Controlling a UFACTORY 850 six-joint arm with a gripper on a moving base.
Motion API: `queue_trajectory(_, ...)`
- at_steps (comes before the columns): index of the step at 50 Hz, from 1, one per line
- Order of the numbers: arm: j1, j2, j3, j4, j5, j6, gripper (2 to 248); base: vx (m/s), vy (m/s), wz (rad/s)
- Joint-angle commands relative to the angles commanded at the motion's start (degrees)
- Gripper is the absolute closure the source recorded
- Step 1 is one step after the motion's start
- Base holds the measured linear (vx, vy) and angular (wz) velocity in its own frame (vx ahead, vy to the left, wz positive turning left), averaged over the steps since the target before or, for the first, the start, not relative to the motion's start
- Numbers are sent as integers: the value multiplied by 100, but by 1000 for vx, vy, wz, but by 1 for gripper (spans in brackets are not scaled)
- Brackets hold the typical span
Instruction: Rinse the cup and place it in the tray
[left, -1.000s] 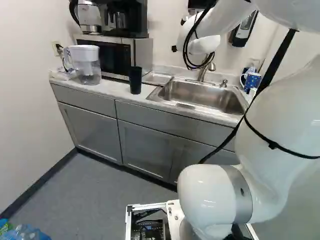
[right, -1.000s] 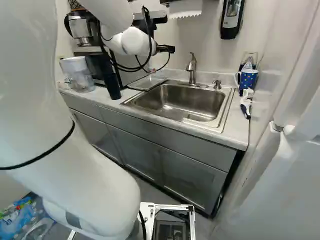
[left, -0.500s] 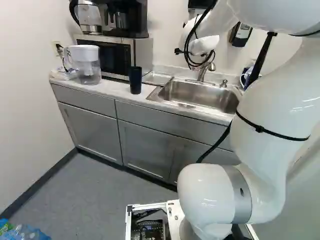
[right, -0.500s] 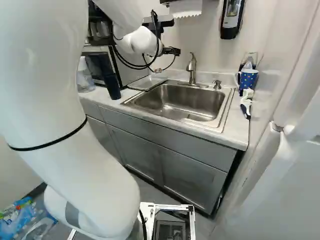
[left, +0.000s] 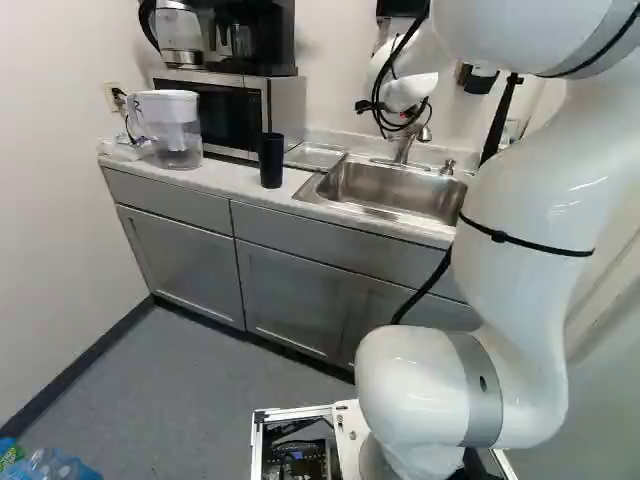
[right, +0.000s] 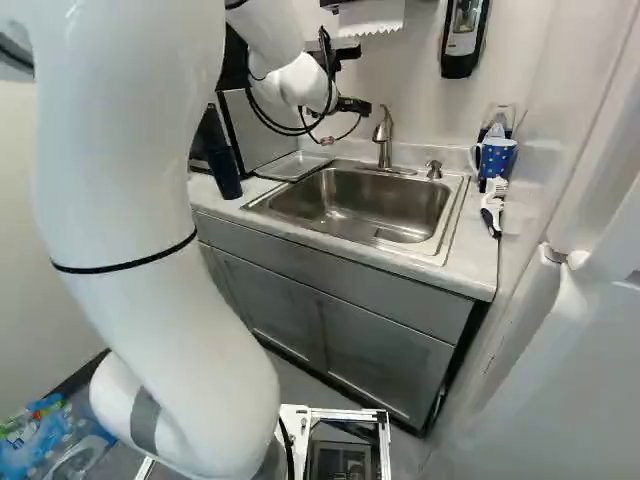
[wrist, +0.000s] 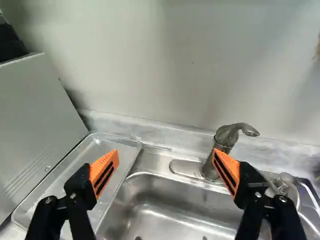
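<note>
the dark cup (left: 271, 160) stands upright near the counter's (left: 225, 182) front edge, left of the sink (right: 350, 200). the claw (right: 350, 106) hangs above the counter, fingers spread wide. farther back, the metal tray (wrist: 65, 185) lies between sink and microwave (left: 230, 115); the faucet (right: 384, 135) rises by the back edge, a spotted blue mug (right: 496, 160) near the back right corner.

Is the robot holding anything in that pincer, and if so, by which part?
Nothing is held: the black two-fingered gripper is open, its orange pads standing wide apart.
</note>
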Motion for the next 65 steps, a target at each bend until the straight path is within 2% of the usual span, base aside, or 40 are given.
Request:
queue_trajectory(34,-291,-597,-673,0,-116,0,3,0,0,0)
queue_trajectory(65,-332,-674,-761,0,-107,0,3,0,0,0)
